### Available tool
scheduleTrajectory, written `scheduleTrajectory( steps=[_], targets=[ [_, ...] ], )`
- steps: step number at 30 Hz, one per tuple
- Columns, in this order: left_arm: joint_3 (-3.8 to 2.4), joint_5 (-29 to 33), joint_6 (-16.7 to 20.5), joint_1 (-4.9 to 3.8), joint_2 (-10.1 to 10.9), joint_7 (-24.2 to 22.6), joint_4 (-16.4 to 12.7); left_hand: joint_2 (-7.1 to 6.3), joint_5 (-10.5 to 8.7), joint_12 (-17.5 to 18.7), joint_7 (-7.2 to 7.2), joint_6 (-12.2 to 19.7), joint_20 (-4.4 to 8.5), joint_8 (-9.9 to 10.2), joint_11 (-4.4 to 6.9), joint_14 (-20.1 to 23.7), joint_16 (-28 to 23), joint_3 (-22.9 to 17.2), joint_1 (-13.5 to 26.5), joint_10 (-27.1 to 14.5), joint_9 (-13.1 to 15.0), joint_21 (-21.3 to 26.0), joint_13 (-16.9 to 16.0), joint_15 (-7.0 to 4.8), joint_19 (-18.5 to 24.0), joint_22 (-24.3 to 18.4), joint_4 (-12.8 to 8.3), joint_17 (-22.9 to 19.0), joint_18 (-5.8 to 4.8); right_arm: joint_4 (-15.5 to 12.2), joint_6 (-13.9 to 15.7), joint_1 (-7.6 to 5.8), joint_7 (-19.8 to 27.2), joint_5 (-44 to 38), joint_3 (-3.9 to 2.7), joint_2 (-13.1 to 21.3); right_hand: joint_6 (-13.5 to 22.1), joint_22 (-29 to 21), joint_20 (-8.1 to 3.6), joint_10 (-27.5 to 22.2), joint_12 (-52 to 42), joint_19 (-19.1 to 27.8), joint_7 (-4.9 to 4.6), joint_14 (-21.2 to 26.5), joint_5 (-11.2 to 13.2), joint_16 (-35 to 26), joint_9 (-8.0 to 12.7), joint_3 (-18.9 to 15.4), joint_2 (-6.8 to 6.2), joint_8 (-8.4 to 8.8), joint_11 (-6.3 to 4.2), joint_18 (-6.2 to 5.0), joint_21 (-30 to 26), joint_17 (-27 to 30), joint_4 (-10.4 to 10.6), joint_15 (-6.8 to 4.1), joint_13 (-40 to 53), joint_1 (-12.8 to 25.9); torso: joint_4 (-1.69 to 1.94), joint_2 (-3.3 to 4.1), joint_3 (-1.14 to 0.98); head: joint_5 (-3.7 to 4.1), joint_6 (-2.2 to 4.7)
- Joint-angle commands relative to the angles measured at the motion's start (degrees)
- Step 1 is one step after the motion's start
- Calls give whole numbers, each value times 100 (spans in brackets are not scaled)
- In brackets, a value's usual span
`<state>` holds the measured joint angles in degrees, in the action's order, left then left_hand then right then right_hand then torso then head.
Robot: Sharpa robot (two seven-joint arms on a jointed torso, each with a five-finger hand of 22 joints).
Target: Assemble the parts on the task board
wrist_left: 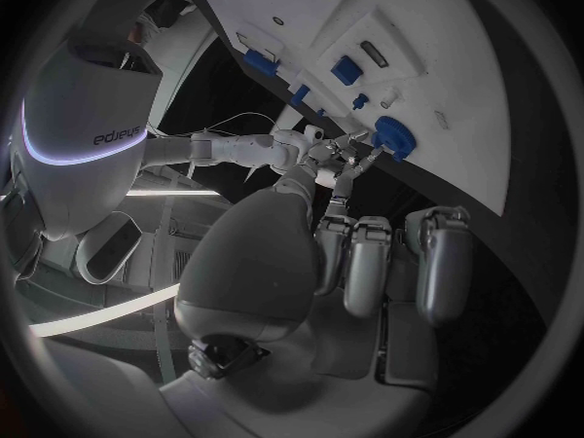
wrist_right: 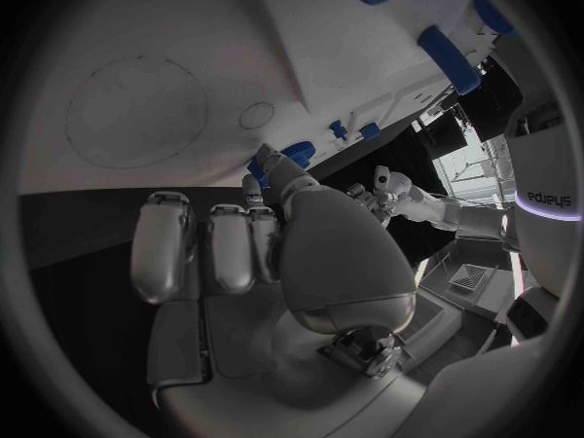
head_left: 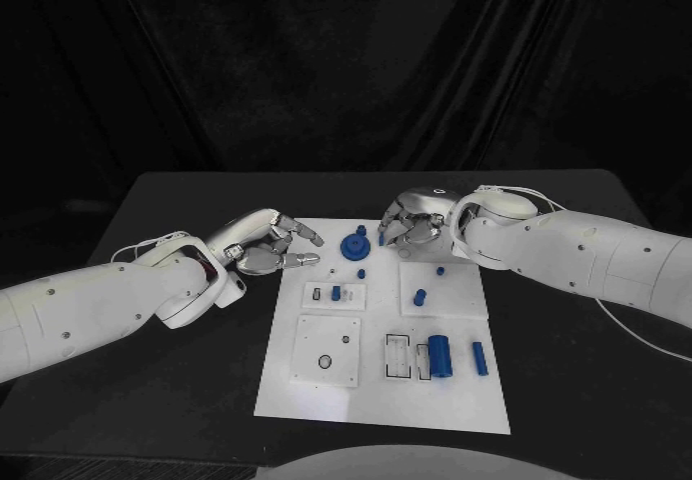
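Both hands sit at the far end of the task board (head_left: pixel 382 400), one per corner, nothing lifted.

Left hand (head_left: pixel 267 245): at the board's far-left edge, fingers (head_left: pixel 300 236) bent and reaching in over the white plate twd the blue gear (head_left: pixel 355 243). Tips look just short of the gear, no contact I can make out. Fingers apart, nothing between them. In the left wrist view the hand (wrist_left: pixel 365 263) has its fingers folded down side by side, palm empty.

Right hand (head_left: pixel 415 218): at the far edge, just right of the gear, fingers curled under. Head view can't settle whether anything is pinched. Right wrist view shows the hand (wrist_right: pixel 262 258) w/ fingers lined up close together and a small blue piece between the thumb and a fingertip, thumb tip near the board's edge.

Parts all on the board: gear far-middle, small blue peg (head_left: pixel 361 271) just near of it, another small piece (head_left: pixel 420 296) on the right-hand square, a blue piece (head_left: pixel 336 293) in the left small plate. Near-right: a thick blue cylinder (head_left: pixel 440 356) and a thin blue bar (head_left: pixel 479 358) lying side by side, apart.
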<state>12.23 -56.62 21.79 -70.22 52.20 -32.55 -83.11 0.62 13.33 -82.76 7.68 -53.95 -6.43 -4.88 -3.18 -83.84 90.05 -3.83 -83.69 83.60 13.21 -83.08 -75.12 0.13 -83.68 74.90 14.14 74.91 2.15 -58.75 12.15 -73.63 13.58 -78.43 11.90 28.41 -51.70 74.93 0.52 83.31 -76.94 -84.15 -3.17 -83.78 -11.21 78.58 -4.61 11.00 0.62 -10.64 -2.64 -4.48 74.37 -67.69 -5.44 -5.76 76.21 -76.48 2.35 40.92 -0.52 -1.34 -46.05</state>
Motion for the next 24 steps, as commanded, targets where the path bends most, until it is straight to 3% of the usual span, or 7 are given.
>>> scheduleTrajectory(
  steps=[1,12,17,20,24],
  targets=[
    [-4,77,-71,0,-25,-128,-3,5,19,35,-8,-38,24,-22,18,-616,-5,-12,-61,15,-5,26,-916,-29,-108,1252,-31,1509,-20,34,16,26,67,13,-4,-18,13,1047,-21,-46,94,-138,17,-258,6,0,14,13,2,69,-3,113,32,25,42,-35,-452,-69,10,2,2,1,-12],
    [-4,78,-110,2,-55,-111,8,5,19,35,-8,-38,24,-22,18,-616,-5,-12,-61,15,-5,26,-916,-29,-108,1252,-31,1509,-20,127,-25,49,70,120,-4,-110,154,1053,-28,-53,122,-135,29,-255,-7,-10,60,42,7,232,-14,112,24,36,143,-44,-476,-52,4,-1,8,-22,-34],
    [-4,78,-128,2,-67,-98,13,8,30,42,-7,-38,24,-21,18,-616,-5,-14,-71,10,-7,29,-911,-29,-106,1251,-33,1509,-19,159,-43,53,55,128,-4,-137,196,1055,-30,-55,131,-135,43,-254,-4,-15,70,52,3,277,-21,113,24,44,164,-47,-485,-57,19,-2,9,-16,-47],
    [-4,78,-145,2,-76,-90,17,8,30,42,-7,-38,24,-21,18,-616,-5,-14,-71,10,-7,29,-911,-29,-106,1251,-33,1509,-19,169,-57,54,51,131,-4,-145,330,1058,-45,-81,188,-134,105,-254,6,-19,89,82,-16,398,-58,111,18,46,188,-70,-547,-100,25,-4,10,-14,-59],
    [-3,78,-153,4,-82,-79,19,16,34,43,-6,-38,24,-20,17,-616,-5,-17,-75,10,-8,26,-911,-29,-108,1252,-30,1509,-20,174,-95,55,56,132,-4,-151,-97,1064,-76,-77,193,-137,119,-254,-21,-23,13,157,9,261,-83,114,21,49,248,-97,-543,-157,17,-7,10,-18,-69]
  ],
)
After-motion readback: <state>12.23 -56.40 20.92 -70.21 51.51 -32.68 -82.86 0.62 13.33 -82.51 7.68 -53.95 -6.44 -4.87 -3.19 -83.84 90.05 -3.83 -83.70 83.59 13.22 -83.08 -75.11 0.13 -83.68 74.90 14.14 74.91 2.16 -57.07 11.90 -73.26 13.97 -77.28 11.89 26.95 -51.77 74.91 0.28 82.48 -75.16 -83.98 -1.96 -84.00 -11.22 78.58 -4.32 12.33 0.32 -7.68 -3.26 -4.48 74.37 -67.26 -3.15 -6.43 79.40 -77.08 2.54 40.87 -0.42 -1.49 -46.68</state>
